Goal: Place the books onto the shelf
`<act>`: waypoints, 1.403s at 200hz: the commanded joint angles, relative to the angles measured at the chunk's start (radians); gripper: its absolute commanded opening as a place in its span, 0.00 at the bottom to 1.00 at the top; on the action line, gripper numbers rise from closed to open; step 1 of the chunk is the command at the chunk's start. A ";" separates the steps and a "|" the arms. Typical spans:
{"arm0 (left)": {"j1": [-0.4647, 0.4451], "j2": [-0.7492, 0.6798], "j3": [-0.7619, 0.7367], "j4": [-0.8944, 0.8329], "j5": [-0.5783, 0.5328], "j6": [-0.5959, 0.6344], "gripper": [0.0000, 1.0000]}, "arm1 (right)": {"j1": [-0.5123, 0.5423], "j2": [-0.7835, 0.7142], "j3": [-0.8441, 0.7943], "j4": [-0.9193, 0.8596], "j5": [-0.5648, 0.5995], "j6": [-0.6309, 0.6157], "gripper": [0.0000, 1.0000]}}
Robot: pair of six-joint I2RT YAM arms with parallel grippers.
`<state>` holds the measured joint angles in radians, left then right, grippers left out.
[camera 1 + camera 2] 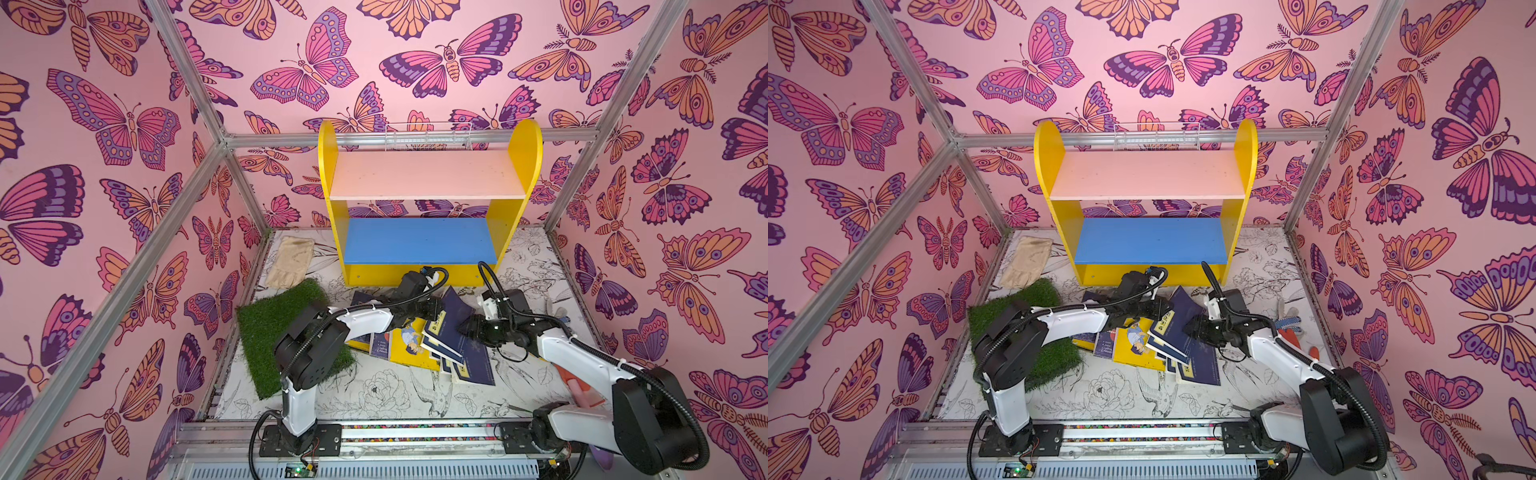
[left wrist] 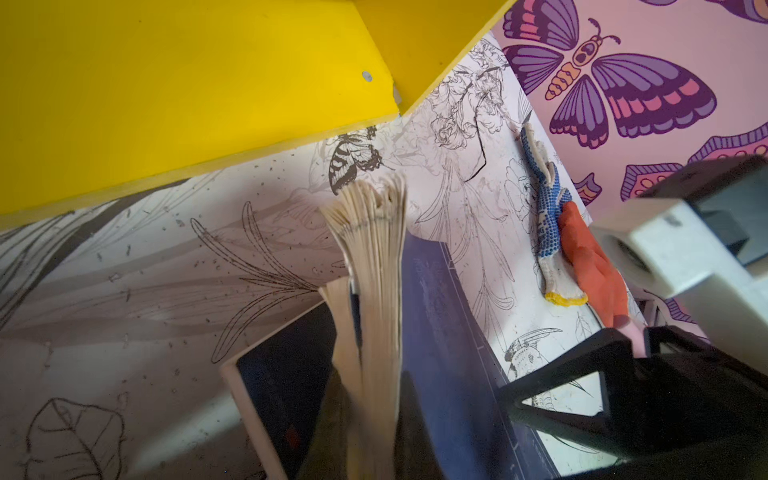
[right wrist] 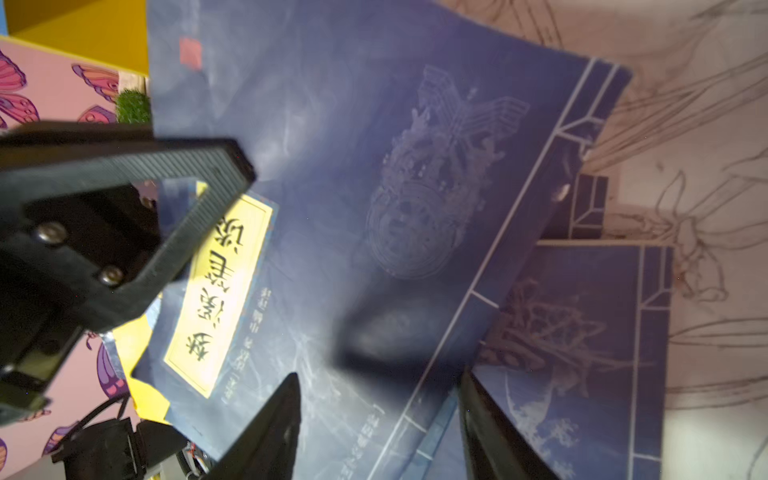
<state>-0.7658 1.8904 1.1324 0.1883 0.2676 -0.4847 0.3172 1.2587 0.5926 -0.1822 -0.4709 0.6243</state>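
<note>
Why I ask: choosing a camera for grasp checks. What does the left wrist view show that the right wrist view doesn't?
Left wrist only: the fanned cream page edges of the navy paperback clamped in the left end effector, plus a blue-dotted fabric glove beside an orange glove. Right wrist only: a yellow title label with black characters on a navy cover, and a patch of green turf. Both: navy paperbacks, the yellow-panelled shelf, the flower-printed tabletop.
</note>
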 commanded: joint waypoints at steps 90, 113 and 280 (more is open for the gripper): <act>0.088 -0.102 -0.149 -0.015 0.101 -0.048 0.00 | -0.144 -0.037 -0.022 0.162 -0.229 0.035 0.64; 0.109 -0.128 -0.199 0.045 0.115 -0.077 0.00 | -0.142 -0.017 -0.030 0.191 -0.274 0.052 0.35; 0.115 -0.126 -0.267 0.105 0.042 -0.121 0.00 | -0.073 0.208 -0.007 0.234 -0.339 0.066 0.38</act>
<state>-0.6617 1.7504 0.9039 0.3481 0.3546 -0.6075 0.2234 1.4395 0.5785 0.0597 -0.7967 0.7025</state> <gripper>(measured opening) 0.165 0.379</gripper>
